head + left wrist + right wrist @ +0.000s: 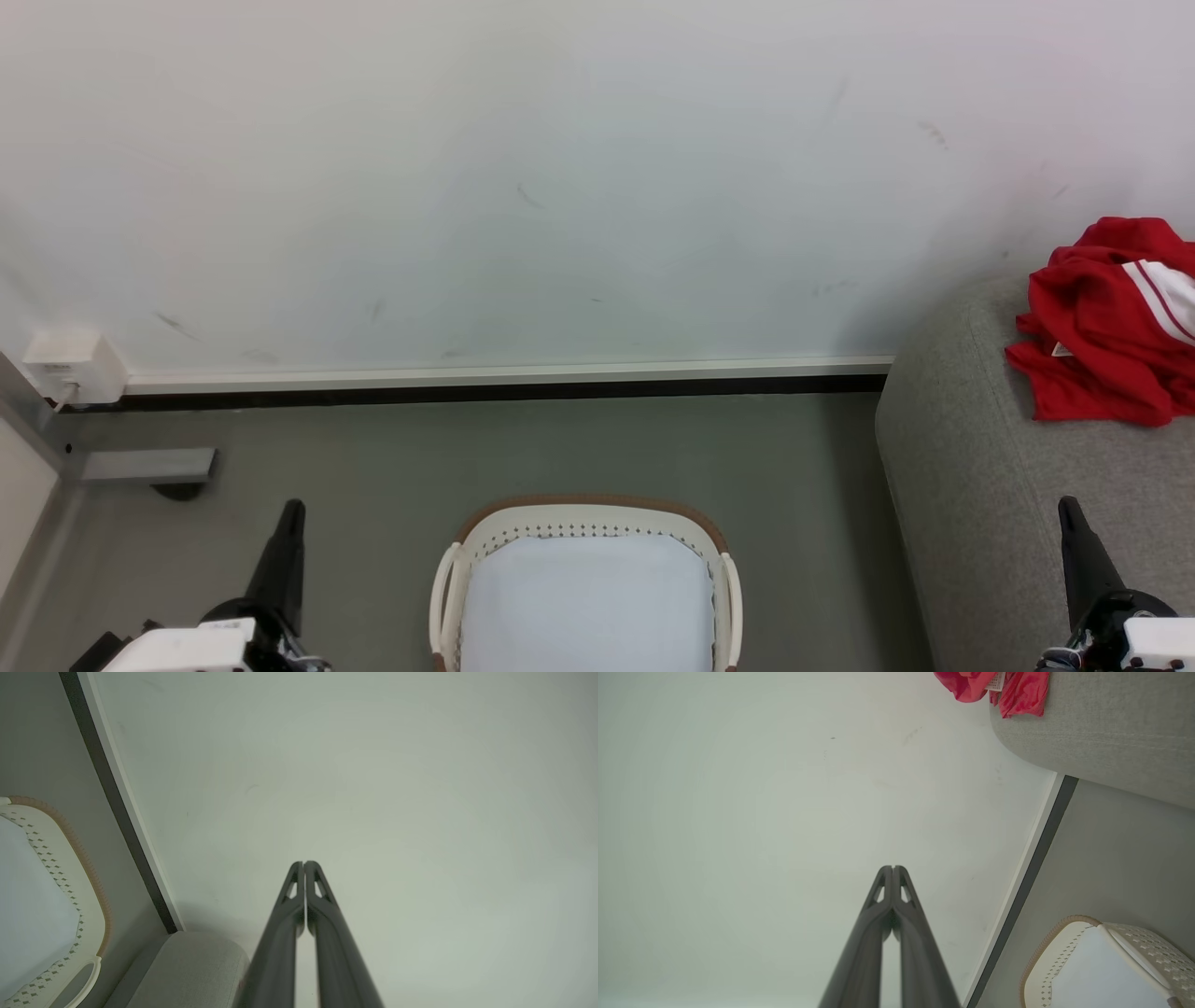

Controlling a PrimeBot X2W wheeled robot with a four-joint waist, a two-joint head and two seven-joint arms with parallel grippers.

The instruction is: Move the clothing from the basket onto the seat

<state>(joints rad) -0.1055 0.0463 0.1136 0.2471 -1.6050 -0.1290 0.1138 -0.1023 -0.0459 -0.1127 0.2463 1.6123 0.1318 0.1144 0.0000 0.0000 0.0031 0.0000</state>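
Observation:
The red clothing (1106, 322) with white striped panels lies crumpled on the light-grey seat (980, 485) at the right; its edge and tag also show in the right wrist view (994, 686). The cream basket (583, 523) with a brown rim stands on the floor at bottom centre, holding just a white liner (583, 607). My left gripper (293, 509) is shut and empty, left of the basket. High above the seat, my right gripper (1067, 506) is shut and empty too. Both wrist views show fingertips pressed together (303, 864) (893, 868).
A white wall (560, 187) with a baseboard (504, 378) runs behind the basket. A white outlet box (70, 364) and a grey bracket (140, 464) sit at the far left. Grey floor (373, 467) surrounds the basket.

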